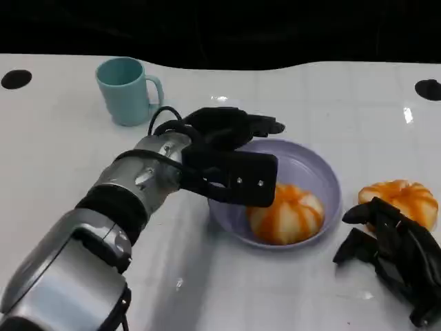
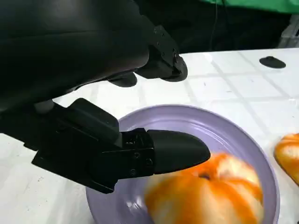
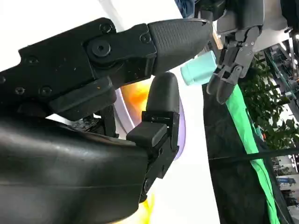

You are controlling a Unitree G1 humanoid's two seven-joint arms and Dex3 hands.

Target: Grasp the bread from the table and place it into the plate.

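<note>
No brand, label or writing can be read on anything here. The left hand (image 1: 227, 155) hangs over the back-left rim of the lavender plate (image 1: 313, 169), its fingers (image 2: 175, 150) spread apart and holding nothing; one finger reaches out just above the bread (image 1: 286, 214) lying in the plate, though I cannot tell whether it touches. That bread, a round orange-striped bun, sits toward the plate's near side. A second bun (image 1: 401, 200) lies on the white counter (image 1: 83, 152) just right of the plate, apart from its rim. The right hand (image 1: 393, 252) rests low at the counter's near-right corner, its fingers loosely apart and empty, the fingertips just beside that second bun; contact is not clear. A teal mug (image 1: 127, 89) stands upright well to the back left, handle turned right. The counter's far edge meets a dark background, with a black round mark (image 1: 16, 78) near each far corner. Bare white surface lies between mug and plate and across the near-left stretch.
</note>
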